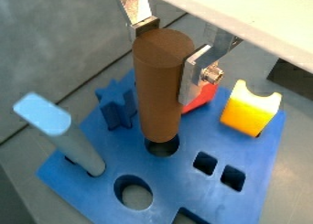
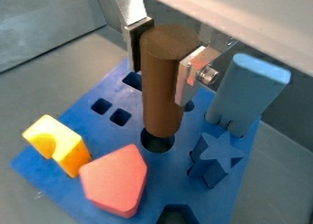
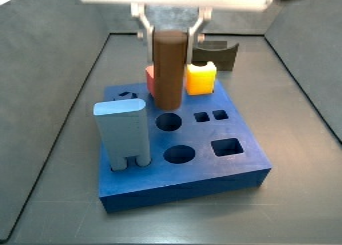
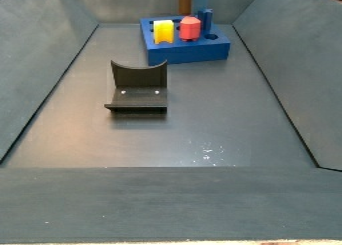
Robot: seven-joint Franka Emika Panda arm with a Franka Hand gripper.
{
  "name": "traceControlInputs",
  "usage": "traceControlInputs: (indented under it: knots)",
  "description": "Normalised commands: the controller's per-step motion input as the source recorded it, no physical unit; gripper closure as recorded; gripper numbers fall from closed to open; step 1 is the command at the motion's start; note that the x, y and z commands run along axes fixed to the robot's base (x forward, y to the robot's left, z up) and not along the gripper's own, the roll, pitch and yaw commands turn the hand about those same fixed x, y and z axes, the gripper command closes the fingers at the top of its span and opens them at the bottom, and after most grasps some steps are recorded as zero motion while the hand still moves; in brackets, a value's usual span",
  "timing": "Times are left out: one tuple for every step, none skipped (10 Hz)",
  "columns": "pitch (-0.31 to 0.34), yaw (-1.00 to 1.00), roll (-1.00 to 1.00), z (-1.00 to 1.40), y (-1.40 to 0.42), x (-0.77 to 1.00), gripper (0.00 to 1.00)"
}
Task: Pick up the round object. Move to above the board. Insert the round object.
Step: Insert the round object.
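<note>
The round object (image 1: 159,86), a tall brown cylinder, stands upright between the fingers (image 1: 197,68) of the gripper (image 1: 169,52), whose silver plates press against its upper sides; the claw is clenched on it. In both wrist views its lower end sits at a round hole in the top of the board (image 1: 86,184), and whether it has entered the hole or only rests on the rim cannot be told. In a side view the peg (image 3: 168,57) hangs under the gripper (image 3: 170,29) with its base just above or at a round hole near the middle of the board (image 3: 201,169).

The board is a flat blue rectangular block that lies toward the far end of the table in a side view (image 4: 187,51), well away from the near edge. On it, beside the peg, stand a grey-blue block (image 2: 250,90), a dark blue star piece (image 2: 215,156), a red block (image 2: 115,177) and a yellow-orange block (image 2: 57,142). Two small square holes (image 1: 215,168) and another round hole (image 1: 134,191) lie open in its top.

A black arch-shaped piece (image 3: 217,54) stands behind the board. The fixture (image 4: 138,87) sits on the floor near the table's middle, apart from the board.
</note>
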Motion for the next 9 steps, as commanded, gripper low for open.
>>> traceControlInputs:
  knots:
    - [-0.337,0.07,0.51,-0.31,-0.15,0.0,1.0]
    - [-0.329,0.07,0.55,-0.26,-0.09,0.0,1.0]
    - [-0.337,0.05,0.59,-0.29,-0.04,0.0,1.0]
    - [-0.291,0.0,0.3,-0.39,0.0,0.0,1.0]
    - [-0.214,0.0,0.0,-0.4,0.0,0.04,1.0]
    - [-0.157,0.0,-0.02,-0.48,0.0,0.05,1.0]
    - [-0.12,0.0,-0.05,-0.44,0.0,0.01,1.0]
    - [-0.117,0.0,-0.03,-0.43,0.0,0.0,1.0]
    - [-0.163,0.0,0.0,-0.49,0.0,0.0,1.0]
